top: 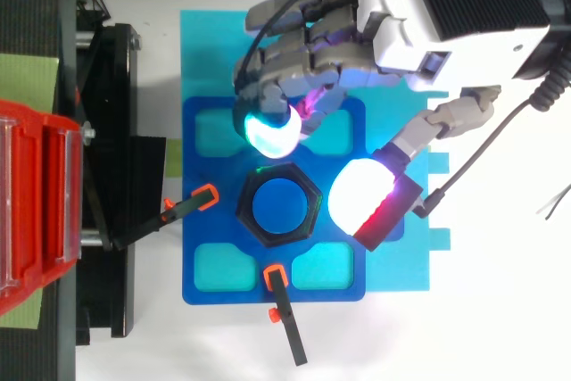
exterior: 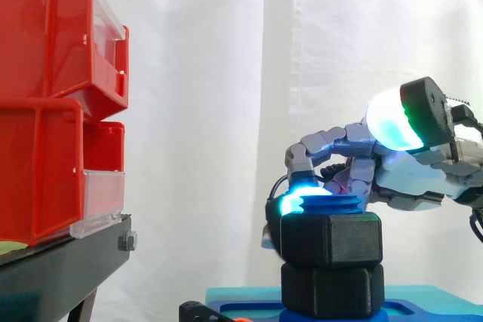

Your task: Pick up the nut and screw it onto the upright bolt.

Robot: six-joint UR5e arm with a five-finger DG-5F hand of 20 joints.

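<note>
The black hex nut (exterior: 330,239) sits on the upright blue bolt (top: 278,207), whose threaded top (exterior: 332,203) shows just above it. Below the nut is a second black hex block (exterior: 332,288) on the blue fixture plate (top: 205,220). My hand (top: 446,15) reaches in from the upper right and is open. Its bent fingers arch down, and a cyan fingertip (exterior: 290,203) rests at the nut's far top edge. The thumb's white pad (top: 361,194) hovers to the right, well above the nut (exterior: 392,122). Nothing is held.
Two orange-tipped black clamps (top: 187,207) (top: 284,310) point at the nut from the left and front. The plate lies on a cyan mat (top: 205,42). Red bins (exterior: 45,111) on a black stand (exterior: 60,269) are at the left.
</note>
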